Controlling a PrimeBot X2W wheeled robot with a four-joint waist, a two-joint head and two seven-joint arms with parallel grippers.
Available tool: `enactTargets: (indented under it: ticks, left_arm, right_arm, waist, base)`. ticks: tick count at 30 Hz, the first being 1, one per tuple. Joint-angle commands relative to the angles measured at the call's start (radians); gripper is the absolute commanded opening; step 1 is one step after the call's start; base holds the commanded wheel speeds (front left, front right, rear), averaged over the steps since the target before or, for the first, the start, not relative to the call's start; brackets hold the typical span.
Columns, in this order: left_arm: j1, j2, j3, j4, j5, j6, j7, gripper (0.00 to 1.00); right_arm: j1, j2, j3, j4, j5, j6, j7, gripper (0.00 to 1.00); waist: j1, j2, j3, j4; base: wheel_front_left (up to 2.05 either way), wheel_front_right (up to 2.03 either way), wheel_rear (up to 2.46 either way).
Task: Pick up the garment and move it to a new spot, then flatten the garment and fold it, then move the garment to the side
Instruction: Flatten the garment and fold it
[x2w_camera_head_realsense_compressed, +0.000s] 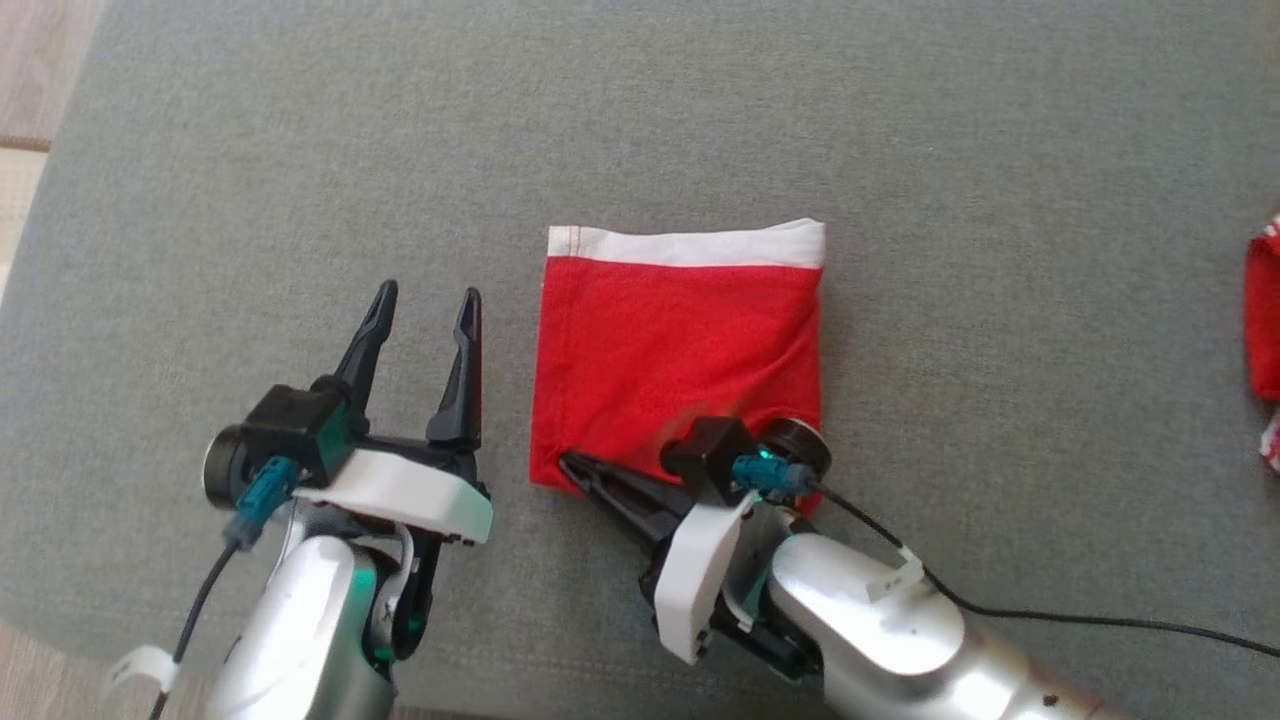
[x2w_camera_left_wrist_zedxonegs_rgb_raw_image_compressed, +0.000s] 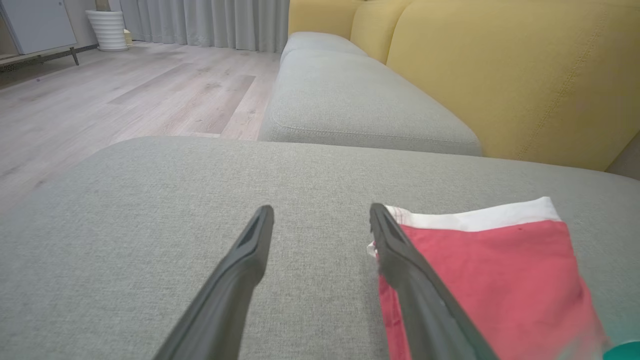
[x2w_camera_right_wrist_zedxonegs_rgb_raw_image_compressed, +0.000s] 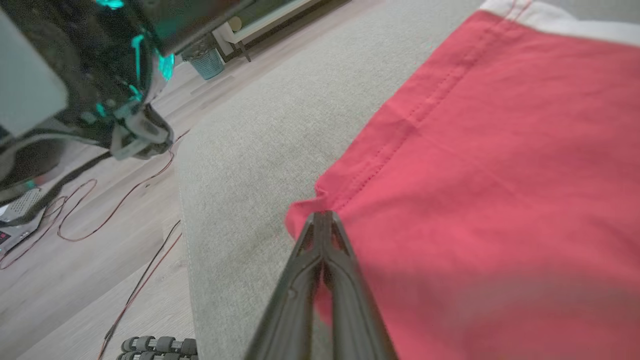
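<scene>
One folded red garment (x2w_camera_head_realsense_compressed: 680, 340) lies here. The right gripper (x2w_camera_head_realsense_compressed: 567, 462) pinches its corner, both fingers together; the left gripper (x2w_camera_head_realsense_compressed: 428, 292) sits just beside, two fingers spread.

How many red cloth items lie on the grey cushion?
2. The folded red garment lies at the centre; another red cloth sits at the right edge, cut off, so more may be hidden.

A home living room: grey-and-yellow sofa (x2w_camera_left_wrist_zedxonegs_rgb_raw_image_compressed: 360, 100), long curtains (x2w_camera_left_wrist_zedxonegs_rgb_raw_image_compressed: 200, 22), wooden floor (x2w_camera_left_wrist_zedxonegs_rgb_raw_image_compressed: 125, 95).
</scene>
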Motion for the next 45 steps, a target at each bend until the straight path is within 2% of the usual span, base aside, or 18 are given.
enactTargets:
  ticks: [1, 6, 9, 11, 12, 13, 14, 19, 22, 24, 35, 45]
  left_arm:
    - [-0.032, 0.014, 0.044, -0.028, 0.001, 0.003, -0.011, 1.00]
    - [-0.016, 0.019, 0.050, -0.031, 0.004, 0.009, -0.012, 1.00]
    - [-0.003, 0.025, 0.054, -0.036, 0.005, 0.014, -0.012, 1.00]
    - [0.005, 0.032, 0.058, -0.041, 0.007, 0.017, -0.012, 1.00]
    - [0.010, 0.036, 0.061, -0.044, 0.008, 0.019, -0.012, 1.00]
    - [0.014, 0.040, 0.063, -0.049, 0.010, 0.022, -0.012, 1.00]
    - [0.020, 0.043, 0.067, -0.053, 0.010, 0.025, -0.012, 1.00]
    - [0.052, 0.065, 0.084, -0.078, 0.012, 0.042, -0.012, 1.00]
    - [0.072, 0.080, 0.092, -0.097, 0.014, 0.050, -0.010, 1.00]
    - [0.084, 0.092, 0.092, -0.105, 0.018, 0.052, -0.003, 1.00]
    - [0.155, 0.123, 0.085, -0.135, 0.018, 0.062, 0.021, 1.00]
    - [0.236, 0.145, 0.081, -0.165, 0.012, 0.080, 0.050, 1.00]
  right_arm:
    - [-0.022, 0.023, 0.010, -0.037, 0.012, 0.007, -0.016, 0.00]
    - [-0.020, 0.023, -0.024, -0.057, 0.028, 0.007, -0.069, 0.00]
    - [0.004, 0.019, -0.108, -0.079, 0.021, 0.007, -0.110, 0.00]
    - [0.033, 0.006, -0.200, -0.097, 0.005, 0.007, -0.130, 0.00]
    - [0.050, -0.004, -0.256, -0.109, -0.011, 0.007, -0.140, 0.37]
    - [0.071, -0.014, -0.323, -0.121, -0.030, 0.007, -0.148, 0.89]
    - [0.094, -0.023, -0.397, -0.135, -0.054, 0.007, -0.155, 1.00]
    - [0.231, -0.038, -0.749, -0.264, -0.221, 0.007, -0.154, 1.00]
    - [0.313, -0.027, -0.895, -0.374, -0.307, 0.007, -0.105, 1.00]
    - [0.363, -0.017, -0.954, -0.450, -0.345, 0.007, -0.064, 1.00]
    - [0.564, 0.009, -1.053, -0.692, -0.411, 0.007, 0.079, 1.00]
    - [0.657, 0.019, -1.056, -0.754, -0.402, 0.007, 0.131, 1.00]
  waist:
    - [0.0000, 0.0000, -0.006, -0.009]
    - [0.0000, 0.0000, -0.033, -0.037]
    - [0.0000, 0.0000, -0.052, -0.056]
    - [0.0000, 0.0000, -0.066, -0.071]
    - [0.0000, 0.0000, -0.074, -0.079]
    - [0.0000, 0.0000, -0.083, -0.086]
    - [0.0000, 0.0000, -0.091, -0.093]
    - [0.0000, 0.0000, -0.127, -0.132]
    - [0.0000, 0.0000, -0.147, -0.149]
    - [0.0000, 0.0000, -0.158, -0.156]
    - [0.0000, 0.0000, -0.220, -0.152]
    - [0.0000, 0.0000, -0.273, -0.160]
  base:
    - [0.00, 0.00, 0.00]
    - [0.00, 0.00, 0.00]
    - [0.00, 0.00, 0.00]
    - [0.00, 0.00, 0.00]
    - [0.00, 0.00, 0.00]
    - [0.00, 0.00, 0.00]
    - [0.00, 0.00, 0.00]
    - [0.00, 0.00, 0.00]
    - [0.00, 0.00, 0.00]
    - [0.00, 0.00, 0.00]
    - [0.00, 0.00, 0.00]
    - [0.00, 0.00, 0.00]
